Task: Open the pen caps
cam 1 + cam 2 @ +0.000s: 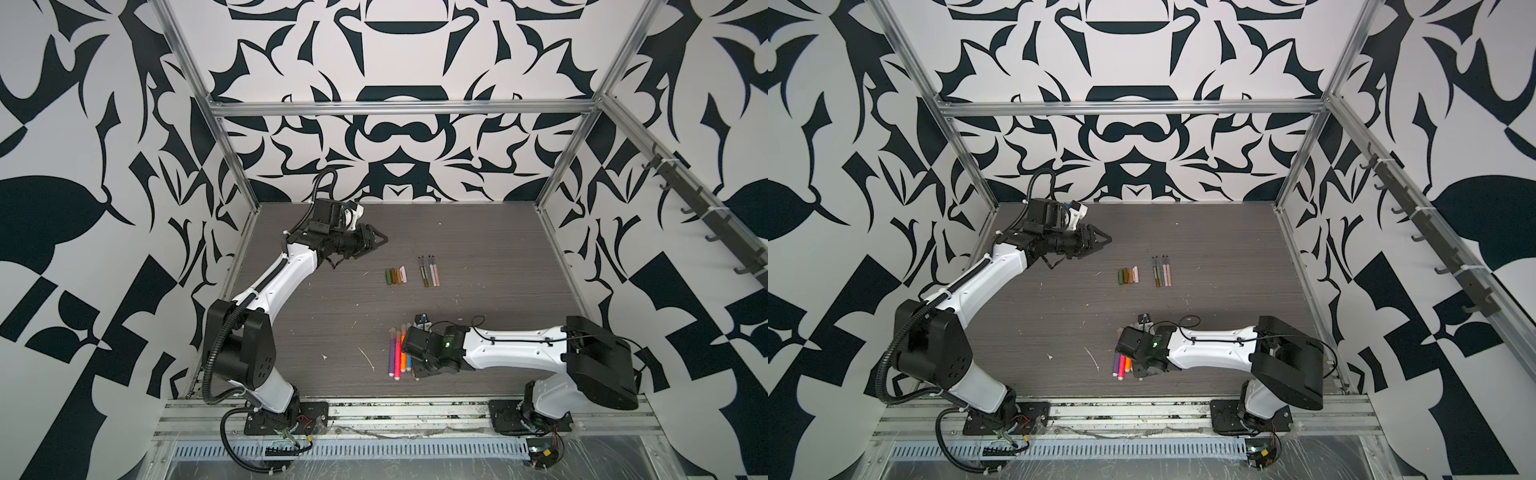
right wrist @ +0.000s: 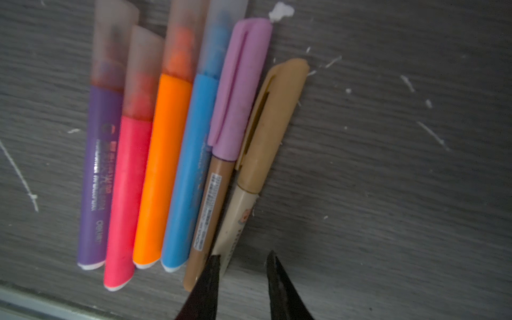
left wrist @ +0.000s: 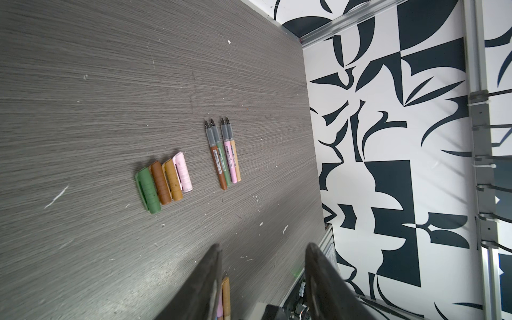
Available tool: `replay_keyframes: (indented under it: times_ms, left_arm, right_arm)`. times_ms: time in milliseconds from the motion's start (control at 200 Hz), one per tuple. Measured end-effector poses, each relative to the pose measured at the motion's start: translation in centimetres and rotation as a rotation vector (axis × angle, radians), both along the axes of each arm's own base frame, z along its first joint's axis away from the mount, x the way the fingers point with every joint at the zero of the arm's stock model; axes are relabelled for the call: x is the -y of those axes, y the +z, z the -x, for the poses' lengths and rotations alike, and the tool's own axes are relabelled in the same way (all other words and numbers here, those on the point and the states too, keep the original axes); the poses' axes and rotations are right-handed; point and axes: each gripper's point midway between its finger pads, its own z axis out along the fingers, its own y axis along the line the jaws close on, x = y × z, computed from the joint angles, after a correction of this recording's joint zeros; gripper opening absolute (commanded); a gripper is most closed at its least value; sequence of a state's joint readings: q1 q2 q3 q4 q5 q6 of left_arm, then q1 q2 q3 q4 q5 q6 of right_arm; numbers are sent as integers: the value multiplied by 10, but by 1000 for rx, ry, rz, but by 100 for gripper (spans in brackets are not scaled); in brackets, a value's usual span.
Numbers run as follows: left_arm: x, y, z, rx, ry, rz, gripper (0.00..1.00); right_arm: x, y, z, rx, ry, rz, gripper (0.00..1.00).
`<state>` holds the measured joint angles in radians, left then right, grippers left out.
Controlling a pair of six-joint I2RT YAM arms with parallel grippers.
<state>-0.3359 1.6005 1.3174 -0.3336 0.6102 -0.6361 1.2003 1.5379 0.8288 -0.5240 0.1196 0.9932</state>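
Left claw (image 1: 376,241): I see it raised over the far left of the worktop (image 1: 332,316), jaws apart, holding nothing.
Loose caps (image 3: 163,182): four in a tight row mid-worktop (green, brown, tan, pink), each touching the next.
Uncapped pens (image 3: 223,155): four side by side just right of the loose caps, bare tips pointing at the back wall. A narrow strip of worktop lies between the two rows.
Capped pens (image 2: 155,166): six fanned out near the front edge. Purple, pink, orange and blue ones wear translucent caps (image 2: 113,41); beside them lie a brown pen with a lilac cap (image 2: 238,88) and a cream pen with a tan cap (image 2: 274,116).
Right claw (image 2: 243,277): low at the butt ends of the fan, jaws apart, gripping nothing. One finger (image 2: 207,277) overlaps the cream pen's end, and I cannot tell whether it touches; bare worktop shows between the jaws.
Front edge (image 2: 41,302): near the bright pens' white ends.
Open room: there is only a short bare gap between the left claw and the loose caps. A bare band lies between the far rows and the near fan. Beyond the tan cap there is worktop with only white flecks.
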Motion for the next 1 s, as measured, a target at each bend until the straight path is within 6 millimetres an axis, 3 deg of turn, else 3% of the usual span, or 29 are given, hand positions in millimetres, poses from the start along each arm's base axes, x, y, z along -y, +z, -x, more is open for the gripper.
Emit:
replay_keyframes:
  times_ms: [365, 740, 1000]
  left_arm:
    - [0, 0, 0, 0, 1, 0, 52]
    - [-1, 0, -1, 0, 3, 0, 51]
    - [-2, 0, -1, 0, 4, 0, 52]
  right_arm:
    - [0, 1, -5, 21, -12, 10, 30]
    - [23, -6, -12, 62, -64, 123, 31]
    - [10, 9, -17, 93, -67, 37, 34]
